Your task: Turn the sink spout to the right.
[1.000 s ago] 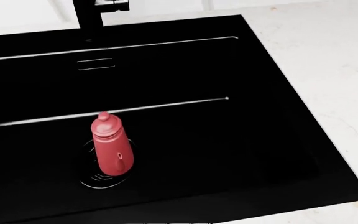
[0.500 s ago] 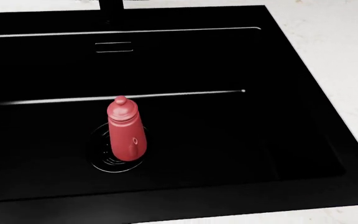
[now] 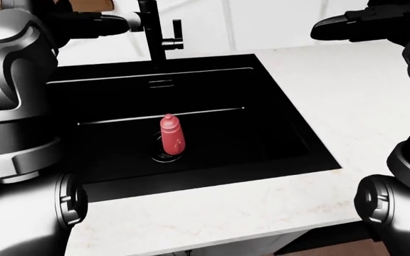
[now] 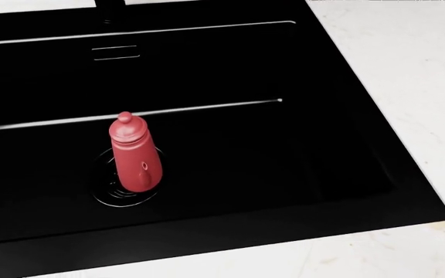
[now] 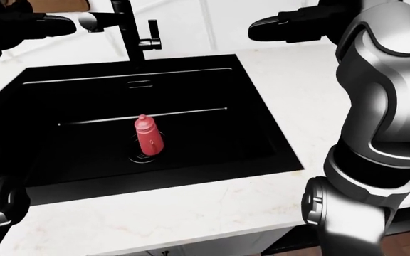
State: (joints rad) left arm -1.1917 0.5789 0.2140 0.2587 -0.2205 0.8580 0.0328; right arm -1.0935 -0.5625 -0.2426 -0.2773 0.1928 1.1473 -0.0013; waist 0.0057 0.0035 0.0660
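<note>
a black sink [image 3: 276,133] sunk into a pale marbled counter [image 3: 347,96] fills the middle of the eye views, and the job of swinging its spout to the right looks barely begun, as a judgement from how things lie: the black tap [image 3: 150,32] stands at twelve o'clock of the basin, on the rim by the wall, its upright post dark and square-edged with a short side lever [image 3: 177,33] sticking out toward three o'clock, while the spout points left from the post to its pale end. the left hand [image 3: 123,22] reaches in from nine o'clock of the tap, its dark fingertips just short of the spout's pale end. the right hand [image 5: 280,26] hangs high at about two o'clock of the basin, well apart from the tap, its dark fingers lying close together and holding nothing. what is left, by this reading, is the whole turn: a firm hold on the spout and a sweep toward three o'clock. a red bottle [image 4: 133,153] lies in the bottom of the basin over the round drain [image 4: 114,194], cap toward twelve o'clock, clear of both hands.
</note>
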